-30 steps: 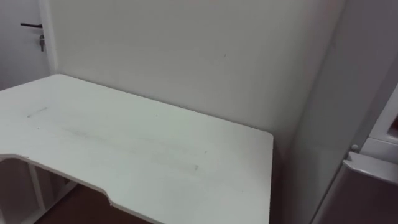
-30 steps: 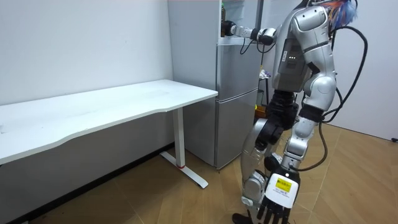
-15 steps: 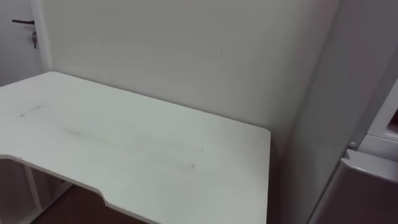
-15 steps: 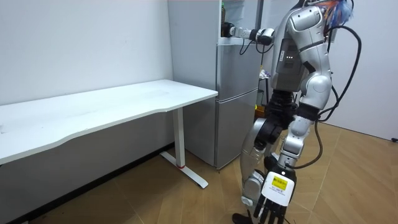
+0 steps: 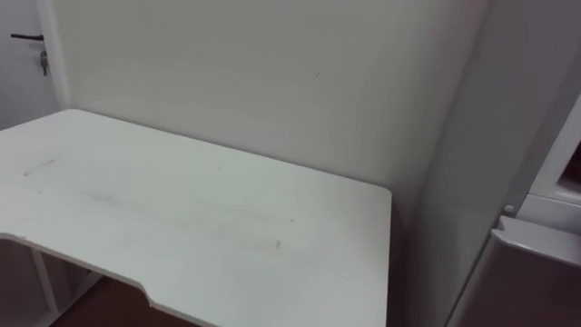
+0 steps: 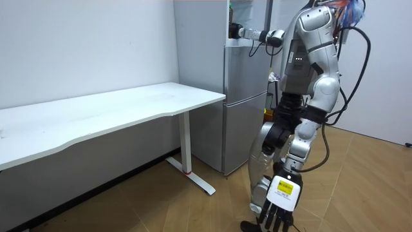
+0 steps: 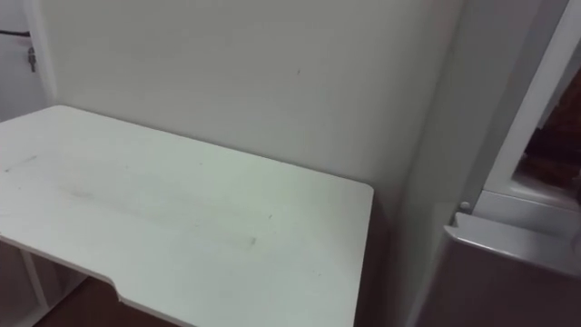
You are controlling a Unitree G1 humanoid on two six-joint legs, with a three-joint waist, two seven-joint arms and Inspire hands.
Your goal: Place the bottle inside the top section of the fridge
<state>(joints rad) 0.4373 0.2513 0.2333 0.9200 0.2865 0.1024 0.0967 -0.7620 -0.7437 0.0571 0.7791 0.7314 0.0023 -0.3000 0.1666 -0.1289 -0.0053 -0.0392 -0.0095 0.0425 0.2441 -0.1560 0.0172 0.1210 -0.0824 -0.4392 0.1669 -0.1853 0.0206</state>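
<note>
In the room view I stand on the wood floor in front of the grey fridge (image 6: 244, 103), turned toward it. My right arm is raised and stretched out level, and its right hand (image 6: 238, 30) sits at the edge of the open upper compartment (image 6: 248, 14). That hand is small and dark there, so I cannot make out what it holds, and I cannot pick out the bottle. My left hand (image 6: 278, 205) hangs low beside my leg with straight fingers and holds nothing. In the eye views the fridge (image 5: 531, 245) stands at the right edge.
A long white table (image 6: 116, 109) stands against the wall to the left of the fridge; its top (image 5: 182, 218) fills the left of the eye views. A door with a dark handle (image 5: 27, 38) is at the far left. Bare wood floor (image 6: 193, 206) lies around me.
The eye view has drifted slightly, so my head has moved. My hanging left arm has swung a little and my body has shifted slightly. The right hand stays at the fridge.
</note>
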